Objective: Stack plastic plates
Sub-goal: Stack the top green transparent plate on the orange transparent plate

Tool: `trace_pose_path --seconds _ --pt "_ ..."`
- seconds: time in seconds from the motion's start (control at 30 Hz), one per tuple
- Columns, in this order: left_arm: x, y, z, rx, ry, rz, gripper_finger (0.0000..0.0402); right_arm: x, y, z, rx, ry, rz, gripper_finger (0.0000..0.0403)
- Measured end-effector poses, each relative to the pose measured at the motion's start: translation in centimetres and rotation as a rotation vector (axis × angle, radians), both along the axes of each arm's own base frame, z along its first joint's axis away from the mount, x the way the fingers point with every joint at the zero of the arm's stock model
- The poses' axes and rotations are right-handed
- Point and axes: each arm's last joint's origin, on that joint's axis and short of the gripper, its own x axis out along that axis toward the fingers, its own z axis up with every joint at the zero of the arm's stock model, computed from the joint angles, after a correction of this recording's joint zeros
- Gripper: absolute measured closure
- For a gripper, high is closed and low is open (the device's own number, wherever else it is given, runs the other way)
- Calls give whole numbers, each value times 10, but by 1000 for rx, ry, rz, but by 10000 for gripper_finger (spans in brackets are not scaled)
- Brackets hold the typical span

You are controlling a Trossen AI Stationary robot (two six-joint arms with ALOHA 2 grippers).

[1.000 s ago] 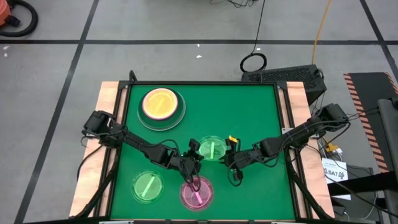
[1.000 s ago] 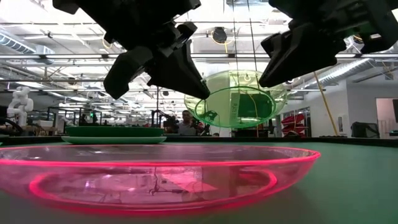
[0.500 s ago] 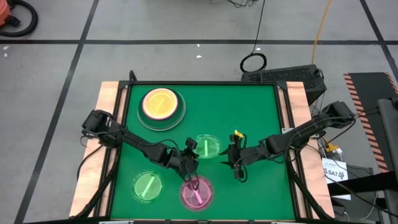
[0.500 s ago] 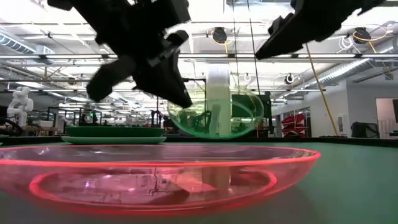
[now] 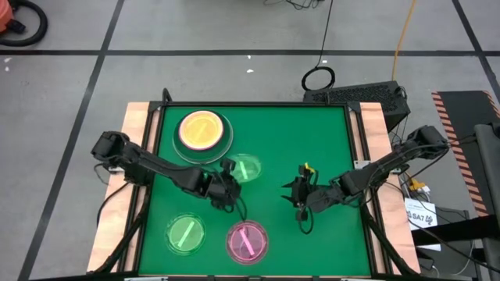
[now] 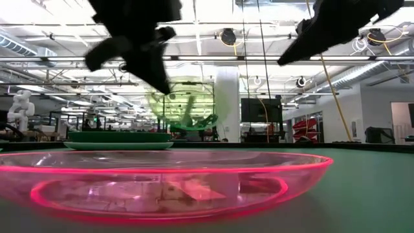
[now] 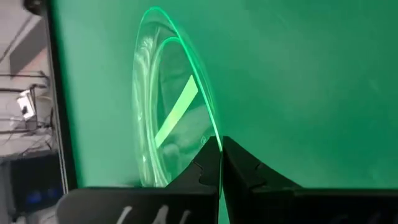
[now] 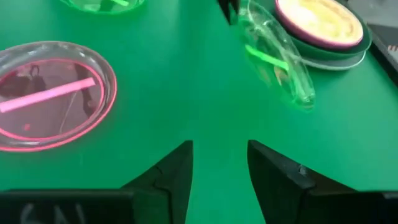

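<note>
My left gripper (image 5: 228, 176) is shut on a small see-through green plate (image 5: 245, 168) and holds it in the air near the stack at the far left. There an amber see-through plate (image 5: 201, 129) lies on top of larger opaque plates (image 5: 224, 146). A second see-through green plate (image 5: 186, 232) and a see-through pink plate (image 5: 247, 241) lie flat on the mat near the front edge. My right gripper (image 5: 295, 192) is open and empty, right of centre. My left gripper pinches the green plate's rim (image 7: 213, 142) between its two fingers, at the edge nearest the gripper. The plate is lifted clear of the mat (image 6: 184, 107) and tilted steeply, almost on edge, reaching away from the fingers toward the far right.
The green mat (image 5: 312, 133) has bare room across its far right half. Wooden borders (image 5: 134, 148) and a dark frame run along the table's sides. The pink plate fills the foreground of the low view (image 6: 162, 184).
My left gripper has carried the green plate from the table's middle toward the far left, closer to the stack, and the plate has tipped steeper. My right gripper, which was close against the plate's right side, has risen a little and barely moved sideways.
</note>
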Motion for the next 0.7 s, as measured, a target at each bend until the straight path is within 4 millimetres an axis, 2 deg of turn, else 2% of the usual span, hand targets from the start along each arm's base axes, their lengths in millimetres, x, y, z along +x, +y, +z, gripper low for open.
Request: trace_pose_path --seconds 0.1,0.17,0.3,0.43,0.53,0.7 --pt "-12 6 7 -8 35 44 398 -1 1 0 9 2 -4 259" --pt "-12 5 19 -30 -31 36 398 -1 1 -1 7 9 -6 259" --pt "-26 6 38 -40 -58 32 398 -2 0 -2 7 18 -11 259" --pt "-45 14 51 -43 -45 118 398 -2 0 -2 12 20 -14 259" --pt "-59 21 54 -21 -4 177 398 -2 0 -2 12 21 -14 259" --pt "-67 29 58 -21 14 237 398 -3 0 -2 3 28 -9 259"
